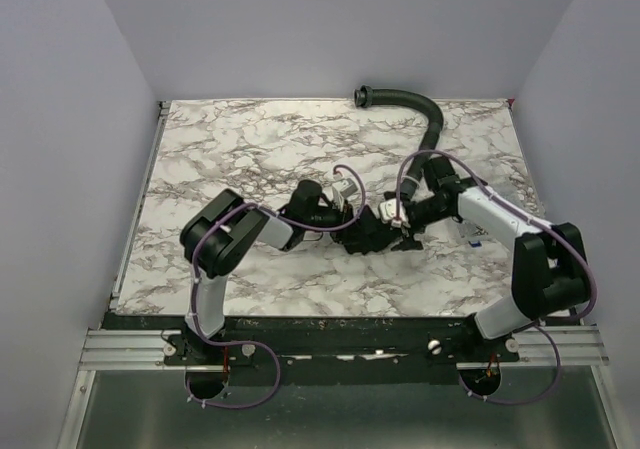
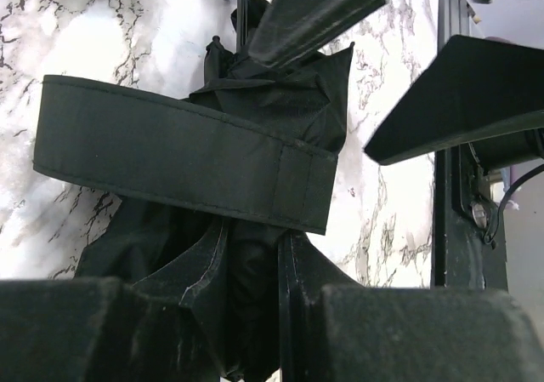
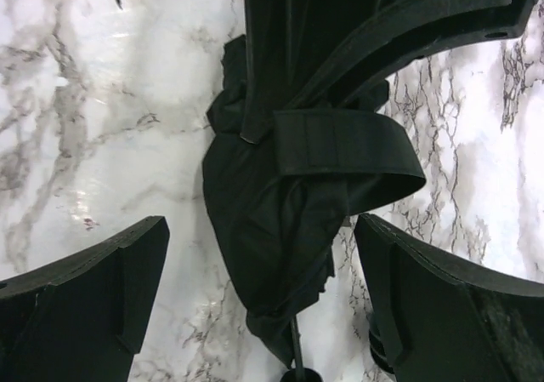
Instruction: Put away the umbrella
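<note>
The umbrella (image 1: 368,237) is a short black fabric bundle at the middle of the marble table, between the two arms. My left gripper (image 2: 251,237) is shut on its folded fabric (image 2: 289,101), just below the closing strap (image 2: 170,152) that runs across the bundle. My right gripper (image 3: 259,229) is open wide, one finger on each side of the bundle (image 3: 272,220) without touching it. The strap (image 3: 340,148) curls out in a loose loop. The thin shaft and a small black end (image 3: 297,369) stick out below the fabric. From above, the left gripper (image 1: 350,219) and right gripper (image 1: 398,219) face each other.
A curved black ribbed hose (image 1: 420,109) lies at the back right of the table (image 1: 230,149), its end near the right arm. Grey walls close in the back and both sides. The right gripper's fingers (image 2: 459,93) hang close over the left gripper.
</note>
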